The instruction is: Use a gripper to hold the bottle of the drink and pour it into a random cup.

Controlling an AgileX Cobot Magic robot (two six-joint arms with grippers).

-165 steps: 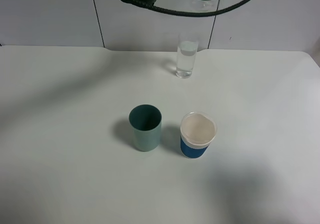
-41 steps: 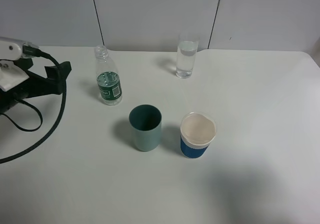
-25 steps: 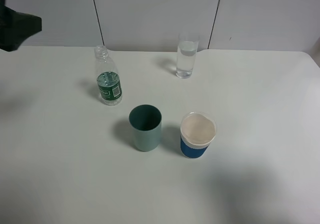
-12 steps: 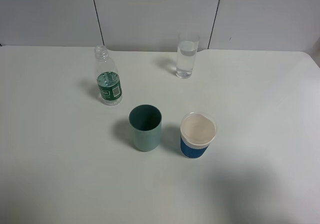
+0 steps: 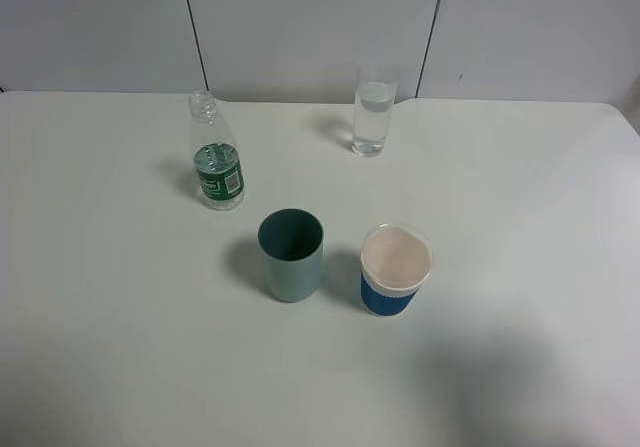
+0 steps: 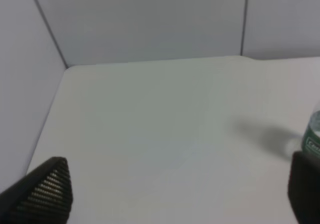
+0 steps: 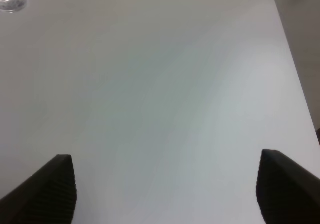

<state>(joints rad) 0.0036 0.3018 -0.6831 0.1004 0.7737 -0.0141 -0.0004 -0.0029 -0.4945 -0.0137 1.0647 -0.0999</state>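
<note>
The bottle of the drink [image 5: 216,159], clear with a green label and no cap, stands upright at the left back of the white table [image 5: 520,207]. The cup [image 5: 373,115], a tall clear glass holding water, stands at the back middle. Neither gripper shows in the exterior high view. In the left wrist view my left gripper [image 6: 175,189] is open and empty over bare table, with the bottle's edge [image 6: 314,136] at the frame border. In the right wrist view my right gripper [image 7: 167,186] is open and empty, with the cup's base [image 7: 12,1] far off in a corner.
A teal-green opaque cup [image 5: 291,254] and a white paper cup with a blue band [image 5: 395,269] stand side by side in the middle of the table. A grey panelled wall [image 5: 300,27] runs behind the table's back edge.
The left arm put the bottle down at the left back, then drew away to the left and out of the exterior high view. The bottle and all cups stand still.
</note>
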